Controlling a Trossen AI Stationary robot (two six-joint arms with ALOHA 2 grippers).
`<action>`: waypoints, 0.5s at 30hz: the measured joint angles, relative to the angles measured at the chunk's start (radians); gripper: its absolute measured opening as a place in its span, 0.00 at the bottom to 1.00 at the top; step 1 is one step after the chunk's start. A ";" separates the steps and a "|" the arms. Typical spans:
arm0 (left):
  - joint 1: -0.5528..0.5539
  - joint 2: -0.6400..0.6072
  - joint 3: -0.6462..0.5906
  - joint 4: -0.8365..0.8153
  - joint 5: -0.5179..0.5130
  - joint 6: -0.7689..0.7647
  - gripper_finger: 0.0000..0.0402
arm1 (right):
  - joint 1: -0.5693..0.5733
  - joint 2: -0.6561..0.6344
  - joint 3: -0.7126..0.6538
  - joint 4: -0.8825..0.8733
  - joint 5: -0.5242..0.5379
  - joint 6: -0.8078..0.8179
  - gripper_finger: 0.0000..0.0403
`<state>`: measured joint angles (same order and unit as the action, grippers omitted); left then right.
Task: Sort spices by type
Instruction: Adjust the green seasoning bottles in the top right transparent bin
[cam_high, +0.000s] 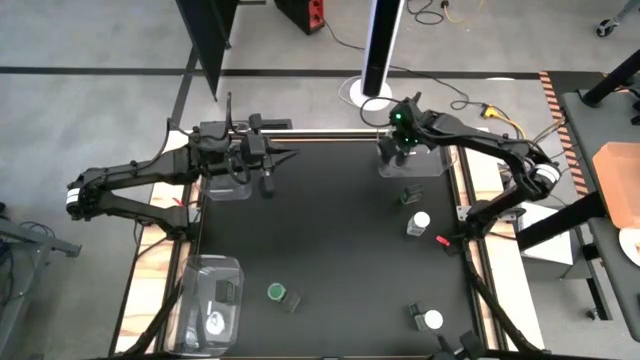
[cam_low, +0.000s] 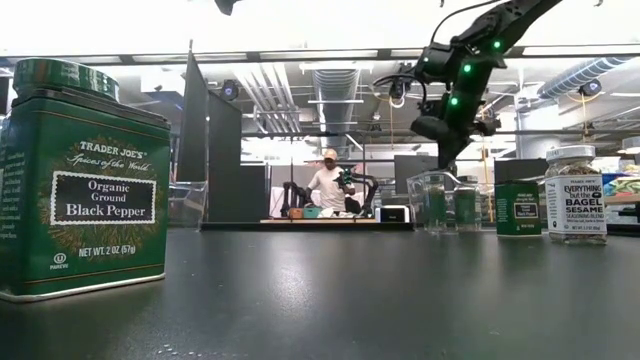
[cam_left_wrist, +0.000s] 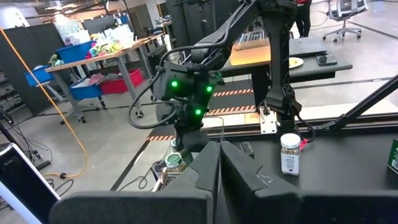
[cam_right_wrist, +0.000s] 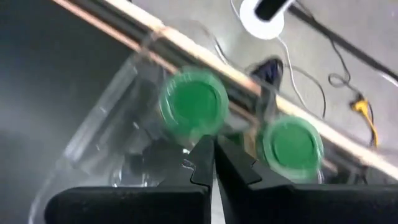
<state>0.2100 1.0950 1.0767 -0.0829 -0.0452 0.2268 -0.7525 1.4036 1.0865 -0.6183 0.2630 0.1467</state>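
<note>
The black table (cam_high: 330, 230) fills the middle of the high view, and most of its surface is bare. The left arm reaches in from the left side, sharply bent at the elbow, along the far edge. The left gripper (cam_high: 268, 183) is fully closed and empty, beside a clear tray (cam_high: 228, 190) at the far left. The right arm comes from the right edge, bends at the elbow and goes to the far right corner. The right gripper (cam_high: 398, 152) hangs above a second clear tray (cam_high: 432, 165), fingers pressed together, holding nothing. In the right wrist view two green-lid jars (cam_right_wrist: 194, 102) stand inside this tray, close to each other.

A third tray (cam_high: 212, 300) sits at the near left corner. On the open table lie one green-lid jar (cam_high: 281, 294) near the front middle, a white-lid jar (cam_high: 418, 223) near the right edge, one dark jar (cam_high: 410, 195) just behind it, and another white-lid jar (cam_high: 428, 320) at the near right.

In the low view, a person (cam_low: 327, 186) stands far behind the table in the room.
</note>
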 joint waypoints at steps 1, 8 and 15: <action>0.000 0.000 0.000 0.000 0.000 0.000 0.00 | 0.000 -0.005 0.002 -0.020 0.000 0.020 0.02; 0.000 0.000 -0.001 0.000 0.000 0.000 0.00 | -0.003 -0.006 -0.019 -0.074 0.003 0.039 0.02; 0.000 0.000 -0.004 0.001 0.000 0.000 0.00 | -0.003 0.023 -0.022 0.000 0.017 0.025 0.02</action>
<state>0.2100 1.0950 1.0729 -0.0822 -0.0448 0.2268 -0.7555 1.4267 1.0645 -0.6181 0.2803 0.1721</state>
